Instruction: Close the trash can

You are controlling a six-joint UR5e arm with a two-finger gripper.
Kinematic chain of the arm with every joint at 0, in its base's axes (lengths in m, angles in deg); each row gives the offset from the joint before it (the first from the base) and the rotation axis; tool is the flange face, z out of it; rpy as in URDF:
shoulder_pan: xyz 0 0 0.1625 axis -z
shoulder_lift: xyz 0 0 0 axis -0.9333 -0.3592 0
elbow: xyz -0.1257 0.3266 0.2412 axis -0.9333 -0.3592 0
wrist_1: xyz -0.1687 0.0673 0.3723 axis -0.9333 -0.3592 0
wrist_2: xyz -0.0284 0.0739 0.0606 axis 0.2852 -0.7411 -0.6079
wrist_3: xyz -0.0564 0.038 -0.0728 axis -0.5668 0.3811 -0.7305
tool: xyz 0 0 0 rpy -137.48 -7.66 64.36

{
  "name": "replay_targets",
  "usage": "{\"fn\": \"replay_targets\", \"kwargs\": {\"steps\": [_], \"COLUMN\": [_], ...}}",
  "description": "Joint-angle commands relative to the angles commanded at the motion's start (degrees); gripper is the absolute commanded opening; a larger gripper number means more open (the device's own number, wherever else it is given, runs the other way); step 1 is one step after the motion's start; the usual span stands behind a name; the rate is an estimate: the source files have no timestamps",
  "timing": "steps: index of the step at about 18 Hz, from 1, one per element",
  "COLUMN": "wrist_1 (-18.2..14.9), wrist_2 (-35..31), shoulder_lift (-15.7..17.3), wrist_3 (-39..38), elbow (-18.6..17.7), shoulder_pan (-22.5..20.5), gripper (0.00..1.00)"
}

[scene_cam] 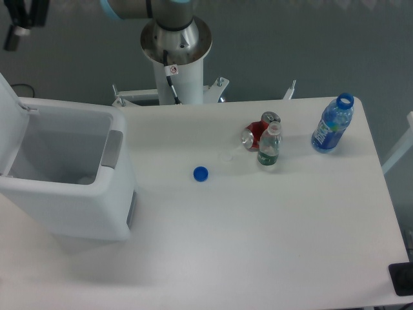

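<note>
Robotics laboratory workcell. A plain white table (258, 226) stands on a grey floor (310, 45), with the robot's white pedestal base (176, 48), bolted at its foot, directly behind the table edge. A few loose test items, among them a blue bottle (333, 124) and a blue cap (201, 173), lie on the bare tabletop.
</note>
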Motion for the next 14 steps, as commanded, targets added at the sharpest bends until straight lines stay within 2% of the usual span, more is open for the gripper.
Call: {"fn": "replay_targets", "kwargs": {"steps": [5,10,14], "wrist_1": [0.79,2.02,2.64], "wrist_2": [3.97,4.14,4.14], "shoulder_lift": [-0.70,-4.56,-5.89], "wrist_3": [0.09,1.40,1.67], "elbow": [0.00,0.44,0.44], "shoulder_pan": [2.28,6.32,7.99], "gripper": [1.00,1.00,1.00]}}
